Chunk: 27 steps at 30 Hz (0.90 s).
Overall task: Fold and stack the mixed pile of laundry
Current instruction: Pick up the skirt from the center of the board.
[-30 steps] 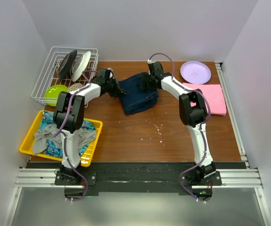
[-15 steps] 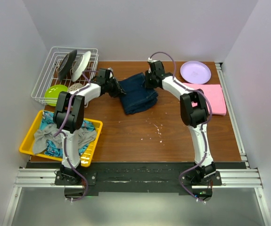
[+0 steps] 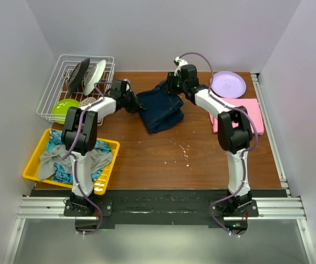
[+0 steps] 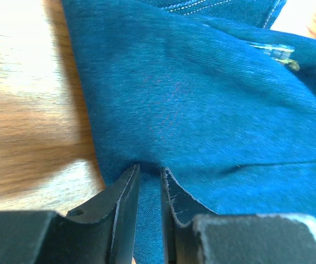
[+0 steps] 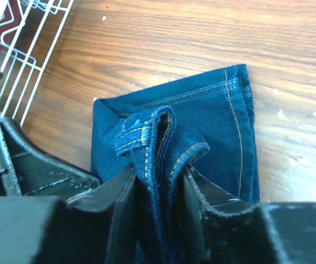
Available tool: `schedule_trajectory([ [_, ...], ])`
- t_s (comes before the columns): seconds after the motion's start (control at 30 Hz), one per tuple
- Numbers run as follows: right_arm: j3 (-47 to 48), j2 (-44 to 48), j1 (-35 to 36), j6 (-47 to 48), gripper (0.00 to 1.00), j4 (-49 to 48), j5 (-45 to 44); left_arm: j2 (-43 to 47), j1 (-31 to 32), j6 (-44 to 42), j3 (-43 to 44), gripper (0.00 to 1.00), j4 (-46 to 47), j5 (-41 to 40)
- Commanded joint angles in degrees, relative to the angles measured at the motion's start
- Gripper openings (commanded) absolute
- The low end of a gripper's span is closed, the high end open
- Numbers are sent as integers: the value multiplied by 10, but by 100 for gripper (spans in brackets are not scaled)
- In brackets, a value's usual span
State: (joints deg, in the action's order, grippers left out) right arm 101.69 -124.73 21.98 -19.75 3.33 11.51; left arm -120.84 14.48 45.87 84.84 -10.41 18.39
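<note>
**Both arms gripping the denim (image 3: 160,113) near the desk's far edge**

Both arms reach forward, wrists turned inward toward each other. The left gripper (image 3: 131,103) pinches the denim's left edge, jaws nearly together. The right gripper (image 3: 172,88) clamps a bunched seam, held well above the wood. A pink shirt (image 3: 251,113) lies by the right edge. Other laundry (image 3: 59,159) fills the tray (image 3: 35,155) at the near-left corner.

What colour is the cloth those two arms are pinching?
Dark blue. The denim garment has pale stitching along its seams, shown best in the right wrist view.
</note>
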Motion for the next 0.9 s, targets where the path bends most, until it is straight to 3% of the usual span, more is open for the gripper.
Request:
schedule_trajectory([
  [0.0,23,-52,-34,-50,52,-44,39,11,-9,-6,9,26,9,7],
  [0.13,54,-67,-43,-32,72,5,7,12,-8,-5,11,27,12,14],
  [0.33,70,-19,-47,-6,79,61,-51,35,-11,-8,7,30,12,14],
  [0.47,41,43,-47,-12,79,81,-108,50,-24,-10,-4,37,24,9],
  [0.63,-24,117,-31,-30,77,98,-133,30,-40,-31,23,53,29,26],
  [0.87,-91,111,3,-47,60,76,-103,-8,-41,-60,62,65,14,6],
])
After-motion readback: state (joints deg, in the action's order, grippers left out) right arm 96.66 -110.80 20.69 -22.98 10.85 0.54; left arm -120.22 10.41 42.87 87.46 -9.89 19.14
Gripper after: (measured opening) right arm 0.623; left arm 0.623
